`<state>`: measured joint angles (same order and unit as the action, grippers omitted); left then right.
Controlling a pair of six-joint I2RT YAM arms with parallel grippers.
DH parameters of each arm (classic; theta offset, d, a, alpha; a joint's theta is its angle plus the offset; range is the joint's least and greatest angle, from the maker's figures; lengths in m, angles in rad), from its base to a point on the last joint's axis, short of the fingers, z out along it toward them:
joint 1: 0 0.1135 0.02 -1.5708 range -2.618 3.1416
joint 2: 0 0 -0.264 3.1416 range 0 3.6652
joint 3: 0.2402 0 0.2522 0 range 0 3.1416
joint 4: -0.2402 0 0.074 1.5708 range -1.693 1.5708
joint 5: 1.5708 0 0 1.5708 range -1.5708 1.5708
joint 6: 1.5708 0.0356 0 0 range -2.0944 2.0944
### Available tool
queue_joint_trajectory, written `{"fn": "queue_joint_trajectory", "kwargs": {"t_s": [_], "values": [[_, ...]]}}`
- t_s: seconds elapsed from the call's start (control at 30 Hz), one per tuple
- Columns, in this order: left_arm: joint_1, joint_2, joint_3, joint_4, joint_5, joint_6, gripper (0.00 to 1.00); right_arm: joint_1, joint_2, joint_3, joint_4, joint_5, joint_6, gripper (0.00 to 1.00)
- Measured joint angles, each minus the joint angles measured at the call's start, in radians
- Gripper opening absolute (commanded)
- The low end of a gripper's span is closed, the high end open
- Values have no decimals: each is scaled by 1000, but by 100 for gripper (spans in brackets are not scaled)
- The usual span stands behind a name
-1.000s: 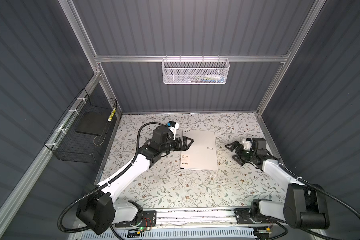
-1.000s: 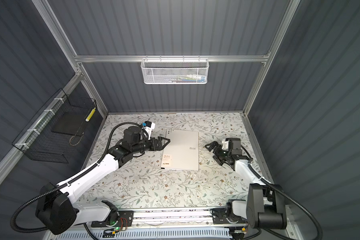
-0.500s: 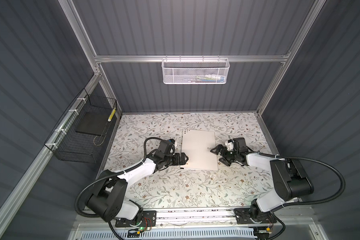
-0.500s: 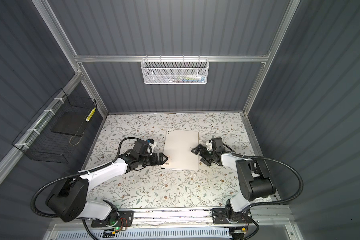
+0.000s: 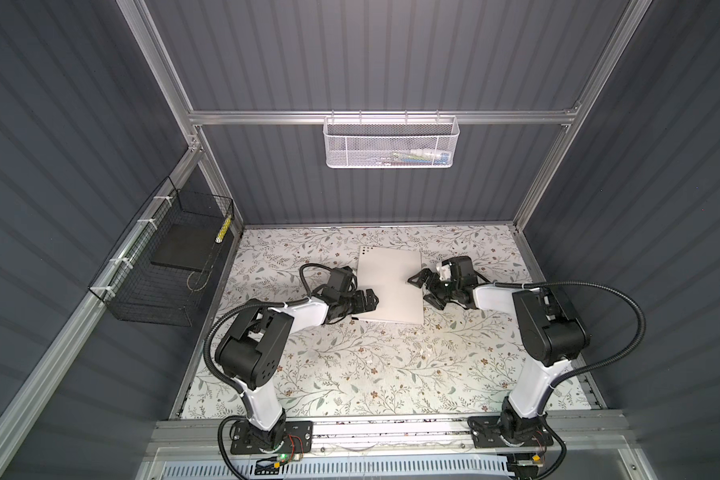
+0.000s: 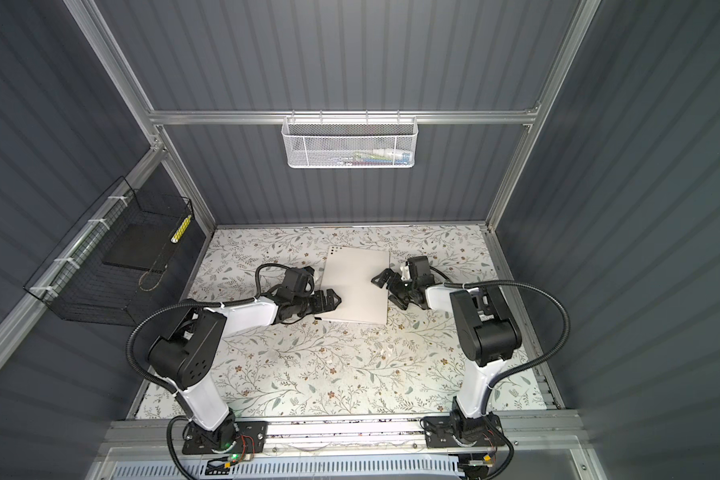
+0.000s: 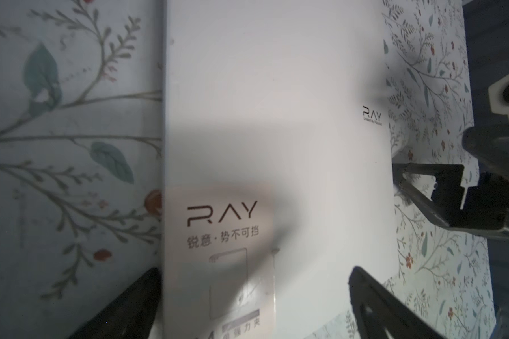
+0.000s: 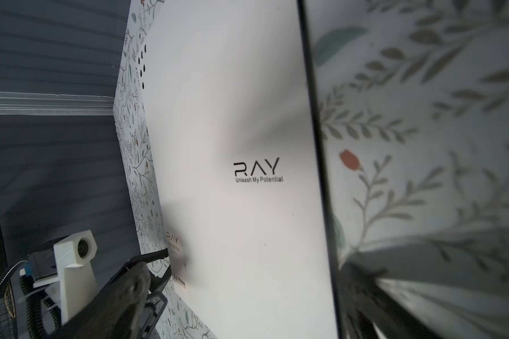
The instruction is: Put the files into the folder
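The folder (image 5: 391,286) (image 6: 360,286) lies shut and flat on the floral table, light grey with "RAY" lettering (image 7: 276,117) (image 8: 232,132). The files are out of view. My left gripper (image 5: 371,301) (image 6: 335,300) (image 7: 254,273) stands open, low at the folder's front-left corner by the label. It holds nothing. My right gripper (image 5: 420,290) (image 6: 384,291) (image 8: 252,293) is open at the folder's right edge, one finger over the cover and one beside it. Each wrist view shows the other gripper across the folder: the right gripper (image 7: 397,174) and the left gripper (image 8: 166,264).
A black wire basket (image 5: 163,270) holding a dark flat slab hangs on the left wall. On the back wall's rail hangs a white mesh basket (image 5: 391,143) with small items. Both arms' elbows sit folded near the table's front corners.
The left gripper slid from the folder's back-left area to its front-left corner. The right gripper came in from the right to the folder's right edge. Both elbows moved away from the front.
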<state>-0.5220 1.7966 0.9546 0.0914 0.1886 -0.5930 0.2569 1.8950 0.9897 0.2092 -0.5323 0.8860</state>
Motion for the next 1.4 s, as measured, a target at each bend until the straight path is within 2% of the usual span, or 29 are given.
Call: {"fn": "queue_joint_trajectory", "kwargs": {"t_s": [0.2,0.33,0.4,0.5,0.6,0.67,0.73,0.87,1.0,1.1,1.27,1.4], "values": [[21,17,26,-6,-10,-15,100,9,34,55,-18,17,10,99],[22,-66,16,-79,-61,-13,100,-3,-20,53,-120,51,-3,99],[22,-165,-11,-112,-146,-9,100,-26,-105,24,-164,86,-20,99],[27,-385,-90,-129,-353,3,100,-77,-314,-55,-203,159,-65,99],[41,-533,-171,-105,-589,35,100,-120,-553,-116,-251,307,-134,99],[50,-578,-245,-62,-765,63,100,-145,-695,-166,-257,419,-192,99],[79,-583,-319,-37,-899,73,100,-190,-792,-233,-236,471,-247,99],[171,-528,-390,-30,-1041,85,100,-322,-856,-396,-172,537,-373,99],[233,-506,-412,69,-1098,157,100,-367,-849,-495,-140,567,-464,99],[271,-486,-452,175,-1101,211,100,-370,-840,-559,-33,586,-535,99],[324,-342,-478,301,-1054,278,100,-370,-735,-660,233,611,-628,99],[341,-307,-558,526,-994,356,100,-372,-621,-671,386,605,-674,99]]}}
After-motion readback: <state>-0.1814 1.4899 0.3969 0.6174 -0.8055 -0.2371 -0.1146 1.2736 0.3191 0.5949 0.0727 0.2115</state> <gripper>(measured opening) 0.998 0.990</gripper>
